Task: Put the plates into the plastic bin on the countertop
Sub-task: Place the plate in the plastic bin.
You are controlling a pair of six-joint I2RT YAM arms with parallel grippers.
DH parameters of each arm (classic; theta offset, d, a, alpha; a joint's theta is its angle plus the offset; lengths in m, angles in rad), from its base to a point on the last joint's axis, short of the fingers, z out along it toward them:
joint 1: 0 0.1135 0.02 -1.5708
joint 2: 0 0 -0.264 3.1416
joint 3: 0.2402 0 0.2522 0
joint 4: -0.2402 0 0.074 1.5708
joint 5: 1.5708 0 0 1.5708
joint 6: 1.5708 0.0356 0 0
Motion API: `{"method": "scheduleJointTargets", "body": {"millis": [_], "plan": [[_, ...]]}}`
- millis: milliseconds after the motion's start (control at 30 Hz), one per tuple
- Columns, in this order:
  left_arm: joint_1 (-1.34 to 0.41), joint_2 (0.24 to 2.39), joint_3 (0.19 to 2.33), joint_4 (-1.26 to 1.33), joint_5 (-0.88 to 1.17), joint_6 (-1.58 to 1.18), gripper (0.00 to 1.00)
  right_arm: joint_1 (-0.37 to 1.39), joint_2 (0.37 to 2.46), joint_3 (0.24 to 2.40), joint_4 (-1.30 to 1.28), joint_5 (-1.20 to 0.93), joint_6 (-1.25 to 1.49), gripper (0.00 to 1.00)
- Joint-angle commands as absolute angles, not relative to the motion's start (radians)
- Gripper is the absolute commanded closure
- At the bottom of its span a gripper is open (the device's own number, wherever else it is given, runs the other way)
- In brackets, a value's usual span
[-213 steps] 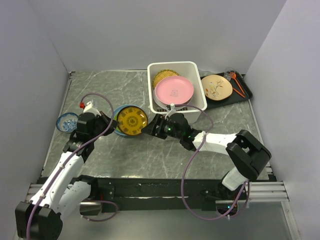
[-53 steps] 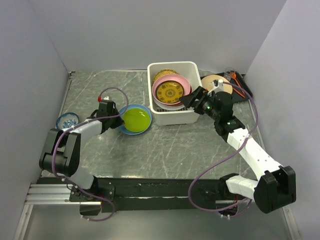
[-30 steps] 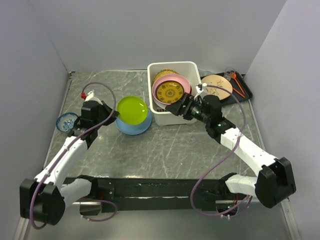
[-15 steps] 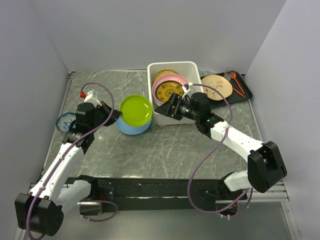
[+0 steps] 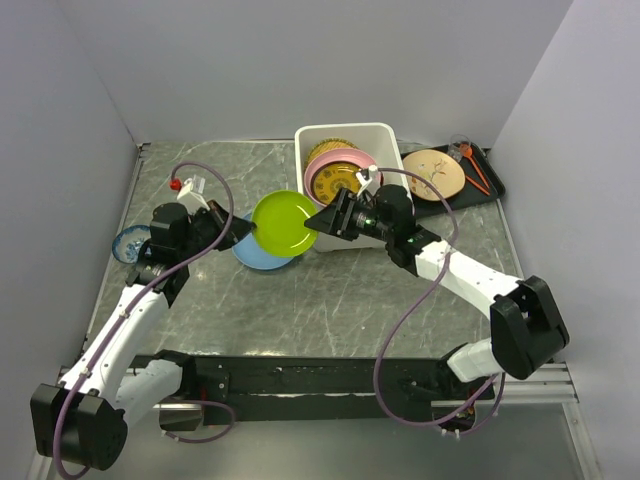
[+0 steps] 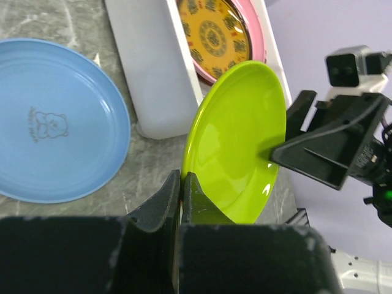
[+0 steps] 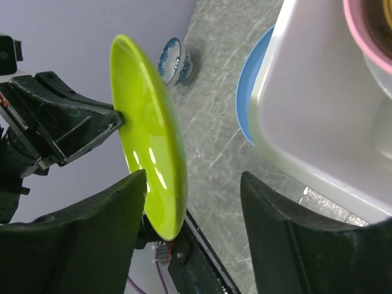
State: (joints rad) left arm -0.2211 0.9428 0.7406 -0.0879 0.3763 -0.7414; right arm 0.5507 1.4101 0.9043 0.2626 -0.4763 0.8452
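Bright, even light from above, faint soft shadows on the bench, white glare streaks on the lime plate, top view sharp, left pincer a dark blurred mass along the near edge, right pincer out of focus, plate rim slightly soft there.

1. Plates: six show clearly. That's one green plate, one blue plate, one pink plate, one yellow patterned plate, one gold lattice plate and one cream plate. Three of them are in the tub. Can't tell if more are buried under those.
2. White plastic tub: just one.
3. Black tray: one.
4. Little blue patterned bowl: one.
5. Orange utensils on the tray: looks like two, but they're too small to be sure.
6. Robot arms: two, a left arm and a right arm.
7. Purple cables: two, one looping off each arm.
8. Marble-look counter: one.
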Motion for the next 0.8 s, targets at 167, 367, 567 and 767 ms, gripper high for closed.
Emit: {"method": "scheduleJointTargets", "body": {"millis": [167,367,567,767], "plan": [[-0.224,0.923,0.765,0.002,0.482,-0.700,0.99,0.575,1.462,0.980,0.370,-0.535,0.865,0.70],[-0.224,0.914,0.764,-0.046,0.450,-0.672,0.99,0.586,1.471,0.970,0.387,-0.531,0.879,1.00],[-0.226,0.933,0.762,-0.025,0.459,-0.667,0.96,0.586,1.424,0.943,0.353,-0.493,0.862,1.00],[-0.227,0.956,0.759,0.029,0.480,-0.658,0.27,0.586,1.341,0.902,0.308,-0.451,0.848,1.00]]}}
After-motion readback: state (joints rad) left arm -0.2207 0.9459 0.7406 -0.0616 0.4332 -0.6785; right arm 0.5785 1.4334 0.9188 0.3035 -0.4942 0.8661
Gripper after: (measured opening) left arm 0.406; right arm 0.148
